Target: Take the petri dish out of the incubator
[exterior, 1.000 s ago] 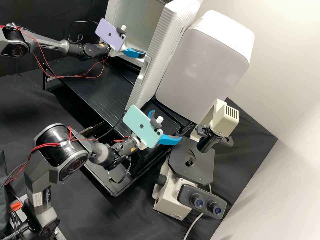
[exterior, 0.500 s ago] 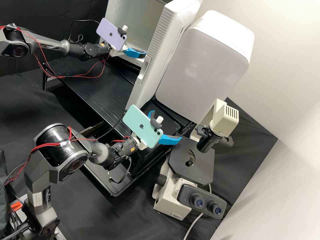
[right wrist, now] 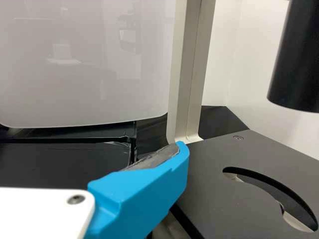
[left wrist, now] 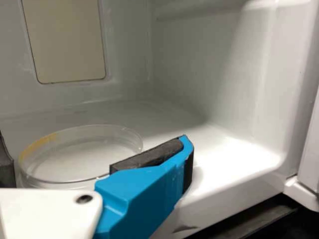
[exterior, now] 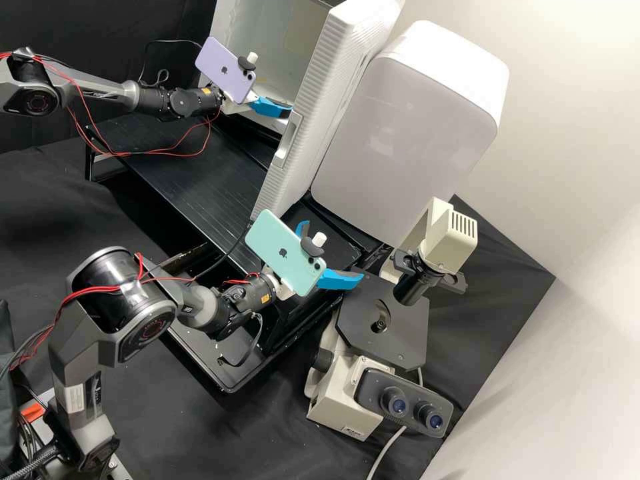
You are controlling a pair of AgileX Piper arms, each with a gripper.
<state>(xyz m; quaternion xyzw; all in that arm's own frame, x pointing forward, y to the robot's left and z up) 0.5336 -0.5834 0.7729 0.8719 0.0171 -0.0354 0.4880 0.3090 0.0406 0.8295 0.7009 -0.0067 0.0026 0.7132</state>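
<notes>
Clear round plastic petri dish [left wrist: 79, 154] lying on the floor of the white incubator [left wrist: 224, 74]. Left gripper [exterior: 272, 105] inside the chamber, jaws spread wide on either side of the dish. Right gripper [exterior: 331, 250] at the edge of the black microscope stage [exterior: 383, 320], jaws parted, holding nothing.

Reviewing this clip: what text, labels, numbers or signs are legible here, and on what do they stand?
No text can be read as it stands.
Label on the right arm's base: too small to read.
Print low on the microscope: too small to read.
Petri dish: a yellowish mark on its rim, no lettering visible.
</notes>
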